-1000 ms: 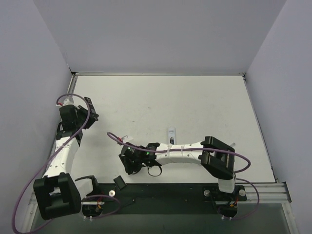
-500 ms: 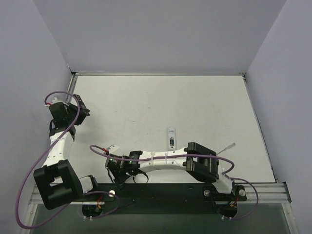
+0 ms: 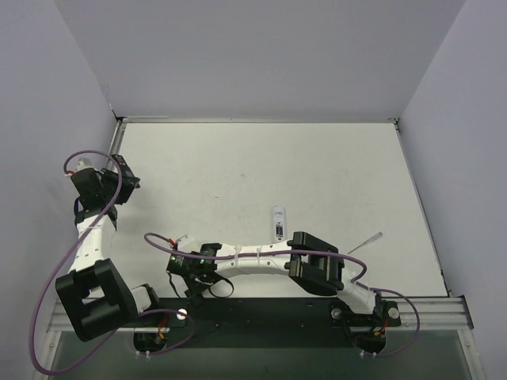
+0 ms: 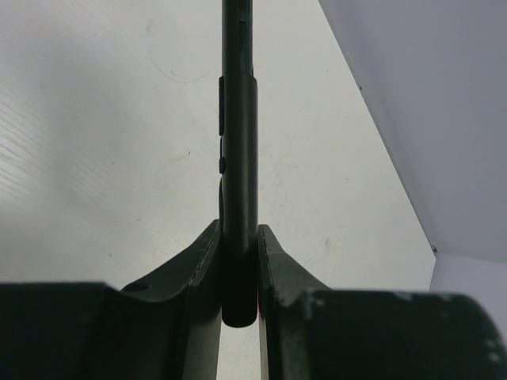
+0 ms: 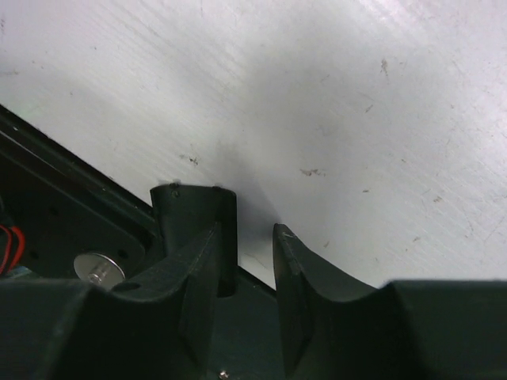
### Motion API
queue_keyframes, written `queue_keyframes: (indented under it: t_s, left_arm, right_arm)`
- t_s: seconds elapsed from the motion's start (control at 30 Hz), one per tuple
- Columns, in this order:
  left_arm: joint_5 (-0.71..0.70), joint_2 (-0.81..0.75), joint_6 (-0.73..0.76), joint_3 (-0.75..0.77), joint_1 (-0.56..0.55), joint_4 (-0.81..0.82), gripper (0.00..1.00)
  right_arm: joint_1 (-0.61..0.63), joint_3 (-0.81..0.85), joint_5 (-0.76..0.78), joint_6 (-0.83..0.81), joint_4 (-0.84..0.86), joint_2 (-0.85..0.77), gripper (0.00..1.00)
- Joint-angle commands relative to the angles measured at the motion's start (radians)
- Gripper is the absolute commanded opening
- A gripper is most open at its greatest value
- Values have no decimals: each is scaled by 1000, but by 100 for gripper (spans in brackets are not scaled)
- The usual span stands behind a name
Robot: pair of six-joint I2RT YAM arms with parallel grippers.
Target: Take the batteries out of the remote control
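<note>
My left gripper (image 4: 238, 237) is shut on a slim black remote control (image 4: 238, 142), seen edge-on and pointing away over the table. In the top view this gripper (image 3: 120, 176) is at the far left, near the wall. My right gripper (image 5: 247, 261) is low at the table's near edge, its jaws a little apart. A flat black cover (image 5: 190, 207) lies partly behind its left finger, across the table edge. In the top view the right gripper (image 3: 188, 286) is reached far to the left. No batteries show in any view.
A small white remote (image 3: 278, 222) lies mid-table. A thin pale stick (image 3: 369, 240) lies to its right. The black base strip (image 3: 269, 310) with a silver bolt (image 5: 99, 269) runs along the near edge. Grey walls enclose the table on three sides.
My right arm swung left and down to the near edge, over the black cover, and its jaws narrowed. My left arm drew back toward the left wall, still holding the black remote.
</note>
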Motion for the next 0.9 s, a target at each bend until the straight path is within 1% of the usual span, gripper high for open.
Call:
queue_keyframes:
  t_s: [0.0, 0.17, 0.2, 0.27, 0.3, 0.4, 0.57, 0.63, 0.67, 0.87]
  left_arm:
    - [34, -24, -14, 15, 4, 62, 0]
    - [39, -18, -15, -2, 4, 75, 0]
    - [42, -14, -15, -8, 6, 80, 0]
    - [57, -3, -21, -12, 4, 92, 0]
    - [60, 2, -23, -14, 4, 95, 0]
    - [78, 11, -24, -14, 4, 102, 0]
    - [120, 9, -8, -20, -2, 125, 0]
    - [132, 14, 12, -9, -7, 96, 0]
    - [134, 14, 16, -9, -8, 91, 0]
    - [171, 6, 12, -43, -19, 111, 0]
  right_arm:
    - [-18, 30, -18, 31, -87, 42, 25]
    - [-38, 19, -20, 45, -87, 41, 15]
    - [-38, 18, -17, 51, -92, 38, 10]
    - [-39, 9, 9, 60, -99, 30, 5]
    - [-40, 7, 23, 66, -110, 26, 0]
    - [-46, -16, 62, 92, -119, 1, 0]
    - [-78, -125, 112, 125, -119, -72, 0]
    - [-90, -155, 163, 118, -119, -114, 0]
    - [-96, -190, 172, 120, -119, -126, 0]
    - [-142, -272, 210, 112, -116, -197, 0]
